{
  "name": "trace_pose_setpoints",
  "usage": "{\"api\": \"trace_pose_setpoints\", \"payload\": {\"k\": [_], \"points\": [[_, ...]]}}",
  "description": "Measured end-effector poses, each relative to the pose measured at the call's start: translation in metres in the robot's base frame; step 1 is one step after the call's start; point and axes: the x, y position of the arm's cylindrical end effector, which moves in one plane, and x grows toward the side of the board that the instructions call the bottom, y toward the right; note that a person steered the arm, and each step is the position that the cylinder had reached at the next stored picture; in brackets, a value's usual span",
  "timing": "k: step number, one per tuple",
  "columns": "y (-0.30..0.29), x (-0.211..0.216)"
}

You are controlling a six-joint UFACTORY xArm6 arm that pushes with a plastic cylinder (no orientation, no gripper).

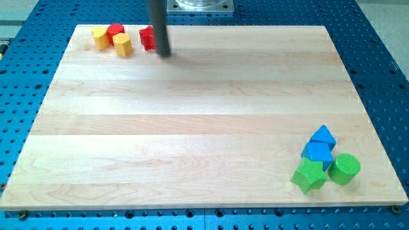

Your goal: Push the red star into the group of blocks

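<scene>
Worktop [204, 115] of pale wood fills most of the view, lying on a blue perforated base [383, 76] that shows on all sides. This arm carries no claw, so nothing is gripped or held; it ends in a dark rod that comes down from the view's top, and my tip [164, 53] rests on the wood near the top-left corner.

At the view's bottom right sits a close cluster of four blocks. A blue block [323, 136] stands uppermost, with a second blue block [318, 154] just below and touching it. The green cylinder [346, 168] lies at the right of that pair, and a green star-like block [310, 176] lies lowest and furthest left, pressed against the lower blue one.

At the view's top left is the other group, well apart from the first. The red star [147, 38] sits just left of the rod, partly hidden behind it, so my tip is at its lower right, touching or nearly so; I cannot tell which. Further left come a yellow cylinder-like block [123, 45], a red round block [115, 30] above it, and a yellow block [100, 37] at the far left, these three bunched together.
</scene>
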Motion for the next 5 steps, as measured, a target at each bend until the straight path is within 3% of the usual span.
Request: {"api": "trace_pose_setpoints", "payload": {"k": [1, 3, 4, 5], "points": [[0.025, -0.026], [-0.109, -0.035], [-0.082, -0.028], [0.013, 0.022]]}}
